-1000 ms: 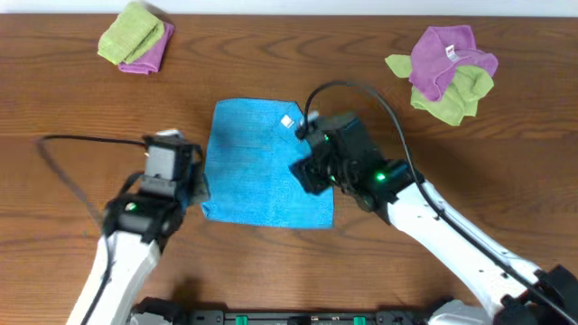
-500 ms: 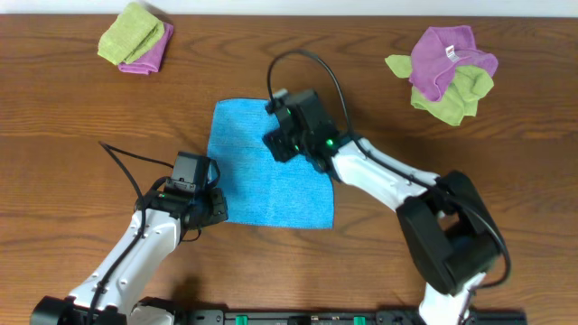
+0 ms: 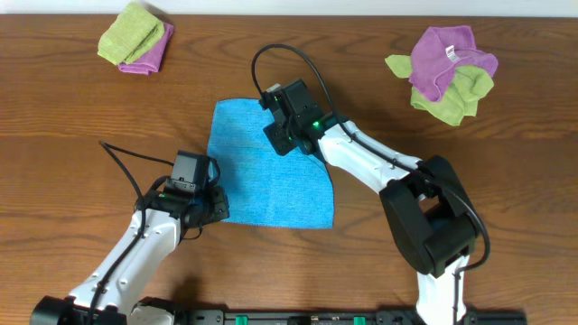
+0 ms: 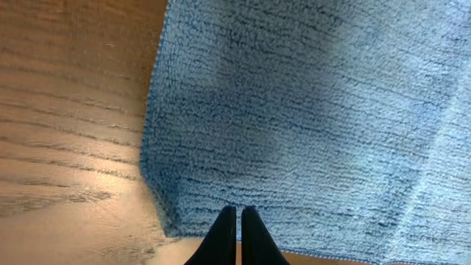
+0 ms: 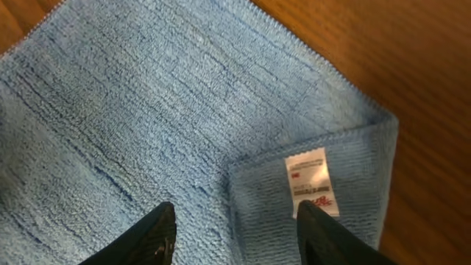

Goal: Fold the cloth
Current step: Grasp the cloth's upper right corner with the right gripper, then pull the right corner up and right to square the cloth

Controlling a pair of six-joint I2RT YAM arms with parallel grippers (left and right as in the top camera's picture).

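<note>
Far left on the wooden desk (image 3: 72, 108): a folded lime-green cloth (image 3: 126, 34) stacked over a folded purple cloth (image 3: 152, 56).

Next, left fingers (image 4: 224, 235): pressed together, tips right at the hem of the cloth (image 3: 262, 181), just beside its near left corner. Cannot tell whether any fabric is caught between them.

Lies mid-desk, bright blue, with a looped microfibre pile in faint ribbed rows. Spreads flat in a single layer over most of its area, left edge straight, near edge slightly bowed. Shows one turned-over flap at the far right corner, folded back onto the top face, with a white tag (image 5: 309, 177) with red print face-up on it.

Right fingers (image 5: 158, 235): spread wide, poised over that far right corner. Tag and flap just beyond one tip, plain blue pile beyond the other, flap's inner edge between the two. Cannot tell whether the tips touch the fabric.

Far right: a crumpled purple cloth (image 3: 447, 59) draped over a crumpled lime-green cloth (image 3: 456, 99), well apart from the blue one.
</note>
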